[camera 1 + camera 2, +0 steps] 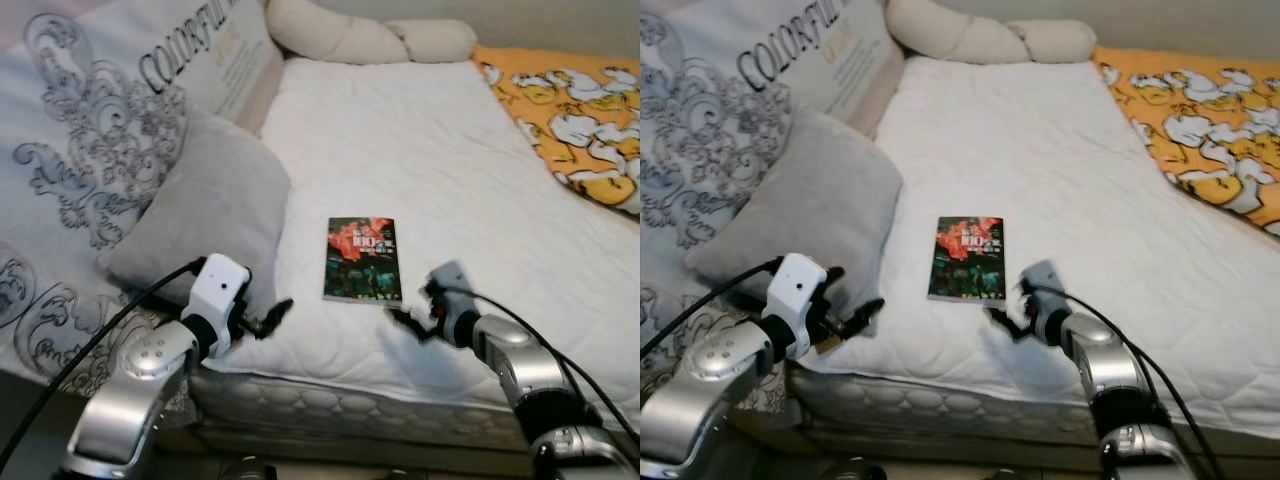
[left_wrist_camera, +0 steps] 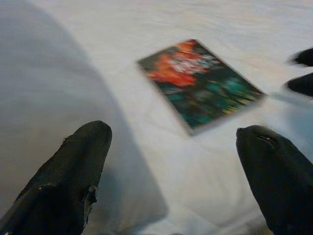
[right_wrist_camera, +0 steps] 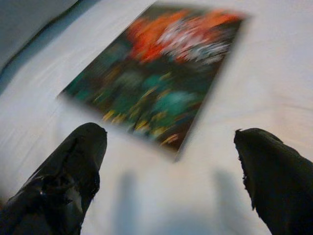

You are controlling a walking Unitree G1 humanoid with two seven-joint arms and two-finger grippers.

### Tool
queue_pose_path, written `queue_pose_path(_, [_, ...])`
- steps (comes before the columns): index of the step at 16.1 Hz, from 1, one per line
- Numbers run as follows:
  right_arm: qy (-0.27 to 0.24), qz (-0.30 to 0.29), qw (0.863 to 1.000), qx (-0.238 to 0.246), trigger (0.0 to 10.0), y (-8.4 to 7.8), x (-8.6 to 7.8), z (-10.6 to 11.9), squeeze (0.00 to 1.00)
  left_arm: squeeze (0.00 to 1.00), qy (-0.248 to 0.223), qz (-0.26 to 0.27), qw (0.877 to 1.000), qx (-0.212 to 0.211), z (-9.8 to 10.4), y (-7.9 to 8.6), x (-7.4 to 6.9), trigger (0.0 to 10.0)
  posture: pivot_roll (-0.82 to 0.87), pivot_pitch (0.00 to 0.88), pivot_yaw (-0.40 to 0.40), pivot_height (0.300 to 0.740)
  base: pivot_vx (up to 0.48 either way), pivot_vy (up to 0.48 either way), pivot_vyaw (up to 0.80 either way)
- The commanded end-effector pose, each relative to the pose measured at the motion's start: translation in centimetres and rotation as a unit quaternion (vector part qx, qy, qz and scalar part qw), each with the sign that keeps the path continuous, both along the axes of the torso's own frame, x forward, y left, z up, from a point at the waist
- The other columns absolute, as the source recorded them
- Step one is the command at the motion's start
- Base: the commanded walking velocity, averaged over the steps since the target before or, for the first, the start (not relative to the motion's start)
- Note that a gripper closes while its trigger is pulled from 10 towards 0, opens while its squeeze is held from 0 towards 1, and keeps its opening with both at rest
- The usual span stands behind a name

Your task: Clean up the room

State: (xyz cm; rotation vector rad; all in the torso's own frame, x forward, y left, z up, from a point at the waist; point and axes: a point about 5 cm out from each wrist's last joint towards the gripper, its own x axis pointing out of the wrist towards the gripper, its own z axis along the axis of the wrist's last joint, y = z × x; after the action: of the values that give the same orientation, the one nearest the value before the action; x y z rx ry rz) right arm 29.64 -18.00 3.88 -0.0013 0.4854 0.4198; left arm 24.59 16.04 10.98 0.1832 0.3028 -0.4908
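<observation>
A book (image 1: 362, 258) with a dark cover marked in red and green lies flat on the white bed (image 1: 440, 150), near its front edge. My right gripper (image 1: 408, 318) hovers just in front of the book's near right corner. It is open, and in the right wrist view the book (image 3: 161, 73) lies just beyond its spread fingers (image 3: 68, 181). My left gripper (image 1: 272, 318) is over the bed's front edge, left of the book and beside a grey pillow (image 1: 210, 210). It is open with nothing between its fingertips, and the book (image 2: 200, 83) lies ahead of it.
A patterned grey-and-white duvet (image 1: 70, 150) with lettering is heaped on the left behind the grey pillow. An orange blanket with white ducks (image 1: 570, 120) covers the far right of the bed. A long cream cushion (image 1: 370, 38) lies at the head.
</observation>
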Motion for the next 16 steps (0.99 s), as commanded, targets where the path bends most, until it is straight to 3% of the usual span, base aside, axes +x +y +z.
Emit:
queue_pose_path(1, [-0.018,-0.063,0.998,0.017,10.0,0.0,-0.2,0.4,0.0,0.0,-0.017,0.036,0.999,0.009,0.2,0.6,0.1,10.0,-0.05,0.0,0.006,0.74,0.0,-0.45,0.0])
queue_pose_path(4, [-0.06,-0.159,0.985,0.025,10.0,-0.5,-1.4,1.3,0.0,0.0,-0.01,0.085,0.996,0.009,-0.8,0.5,0.1,10.0,-0.06,0.0,0.016,0.74,0.0,-0.445,0.0])
queue_pose_path(6, [-0.074,-0.173,0.982,0.025,10.0,-0.4,-1.2,2.0,0.0,0.0,-0.009,0.098,0.995,0.009,-1.0,0.8,-0.1,10.0,-0.03,0.0,-0.002,0.74,0.0,-0.36,0.0])
queue_pose_path(7, [-0.09,-0.181,0.979,0.016,10.0,-0.2,-1.4,2.4,0.49,0.0,-0.012,0.116,0.993,0.009,-0.9,1.4,-0.4,10.0,-0.02,0.0,-0.014,0.74,0.0,-0.352,0.0])
queue_pose_path(8, [-0.098,-0.188,0.977,0.0,10.0,-0.3,-1.3,2.6,0.57,0.0,-0.012,0.118,0.993,0.011,-0.8,1.5,-0.5,10.0,0.0,0.0,-0.018,0.74,0.0,-0.352,0.0])
queue_pose_path(9, [-0.108,-0.181,0.978,-0.013,10.0,0.0,-1.4,2.6,1.0,0.0,-0.012,0.12,0.993,0.013,-0.8,1.6,-0.3,10.0,0.0,0.0,-0.017,0.74,0.0,-0.33,0.0])
queue_pose_path(13, [-0.116,-0.156,0.981,-0.002,10.0,1.8,-1.7,2.9,1.0,0.0,-0.023,0.161,0.987,0.011,-0.6,2.6,0.5,10.0,-0.04,0.0,0.002,0.74,0.0,-0.32,0.0])
queue_pose_path(16, [-0.122,-0.164,0.979,0.004,10.0,1.5,-1.3,3.4,1.0,0.0,-0.031,0.171,0.985,0.012,-0.5,2.7,1.1,10.0,-0.04,0.0,0.003,0.74,0.0,-0.312,0.0])
